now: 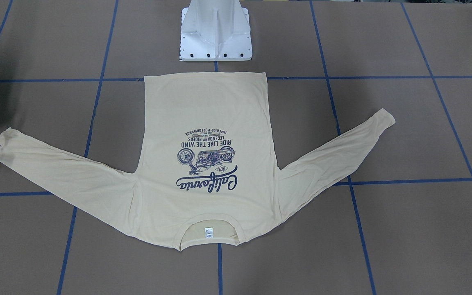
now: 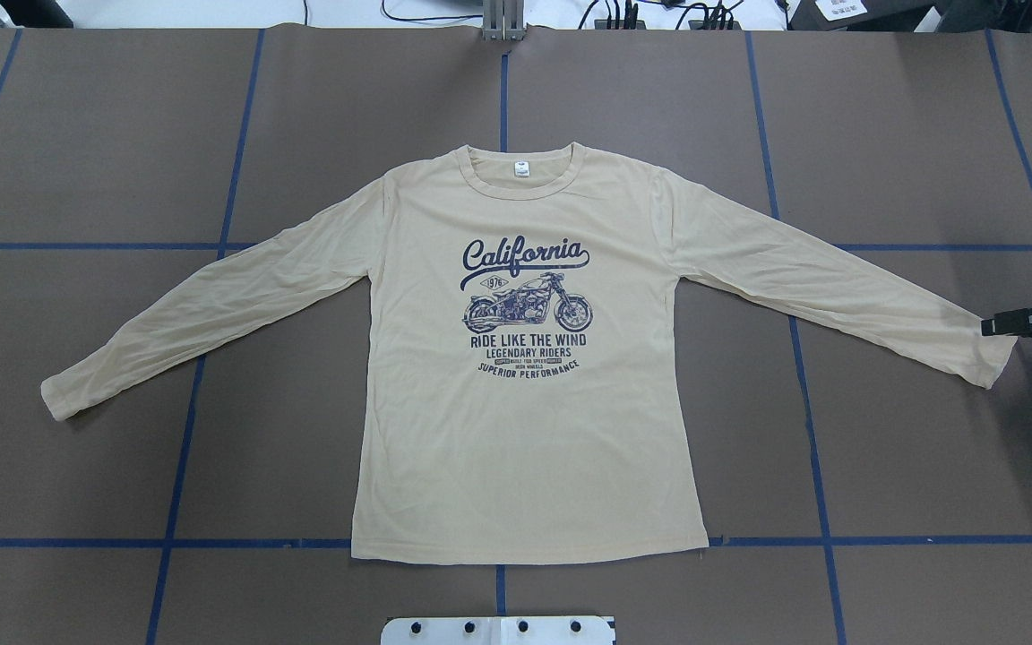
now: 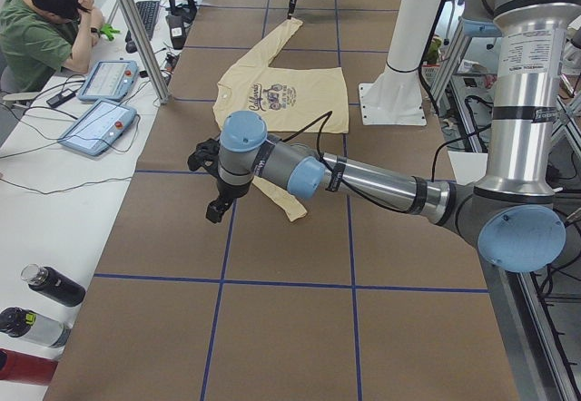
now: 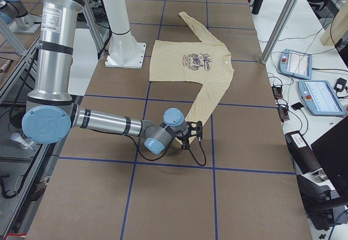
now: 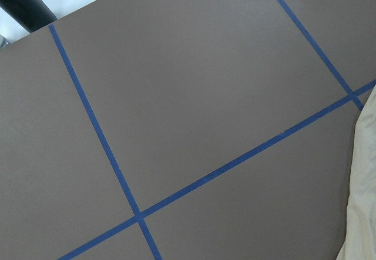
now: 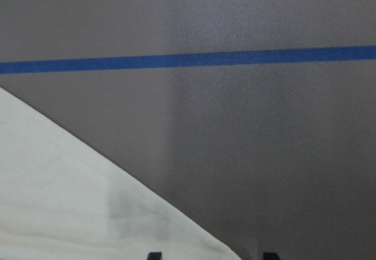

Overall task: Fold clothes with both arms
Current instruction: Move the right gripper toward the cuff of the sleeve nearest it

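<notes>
1. Overhead exterior view: the T-shirt (image 2: 525,430) is seen spread flat and print-up at the middle of the tabletop (image 2: 883,134). Its neck is turned toward 12 o'clock and its hem toward 6 o'clock, with one sleeve stretched toward 8 o'clock and the other toward 4 o'clock.
2. No fold is seen anywhere on it. The task is judged to be at its very start: both sleeves are to be brought in and the body doubled over.
3. The right gripper (image 2: 993,324) is found low at 3 o'clock, at the cuff on that side. In the right wrist view its fingers (image 6: 154,256) are shown parted, with the cuff corner lying between them; nothing appears to be gripped yet.
4. The left gripper (image 3: 216,210) is caught only in the exterior left view, held above the tabletop near the other cuff. Whether its fingers are parted or clenched cannot be told.
5. The tabletop is covered in brown sheet and marked into large squares by blue tape lines (image 2: 211,542). A white pedestal base (image 1: 215,37) is set just past the hem.
6. Beside the tabletop, a seated operator (image 3: 45,29), two control tablets (image 3: 98,127) and some bottles (image 3: 50,285) are seen at a white bench.
</notes>
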You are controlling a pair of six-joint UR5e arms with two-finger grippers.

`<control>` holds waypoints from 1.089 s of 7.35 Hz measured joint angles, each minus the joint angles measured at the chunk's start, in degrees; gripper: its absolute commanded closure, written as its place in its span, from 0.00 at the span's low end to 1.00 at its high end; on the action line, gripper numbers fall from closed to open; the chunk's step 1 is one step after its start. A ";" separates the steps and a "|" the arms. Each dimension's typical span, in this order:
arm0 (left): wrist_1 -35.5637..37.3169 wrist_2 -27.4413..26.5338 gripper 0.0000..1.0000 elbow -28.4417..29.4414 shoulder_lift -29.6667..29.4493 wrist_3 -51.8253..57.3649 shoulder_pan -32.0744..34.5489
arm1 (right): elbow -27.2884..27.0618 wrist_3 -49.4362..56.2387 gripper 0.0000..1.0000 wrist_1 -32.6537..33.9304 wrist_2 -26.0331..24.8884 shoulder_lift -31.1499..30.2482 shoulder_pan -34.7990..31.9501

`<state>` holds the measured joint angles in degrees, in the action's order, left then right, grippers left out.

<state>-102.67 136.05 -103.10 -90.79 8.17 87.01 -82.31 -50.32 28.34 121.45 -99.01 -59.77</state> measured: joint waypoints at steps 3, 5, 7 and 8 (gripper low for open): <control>-0.01 0.02 0.00 0.00 0.00 0.00 0.00 | 0.04 -0.12 0.64 0.13 -0.38 -0.03 0.63; -0.01 0.04 0.00 0.00 0.00 0.00 0.00 | 0.07 -0.13 0.66 0.44 -0.49 -0.09 0.69; -0.06 0.08 0.00 -0.01 0.00 0.00 0.00 | 0.10 -0.08 0.62 0.63 -0.51 -0.51 0.70; -0.06 0.08 0.00 -0.05 0.00 0.00 0.00 | 0.08 -0.06 0.58 0.63 -0.51 -0.72 0.70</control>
<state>-102.72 136.14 -103.14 -90.79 8.17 87.01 -82.22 -50.37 28.97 120.94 -99.74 -59.06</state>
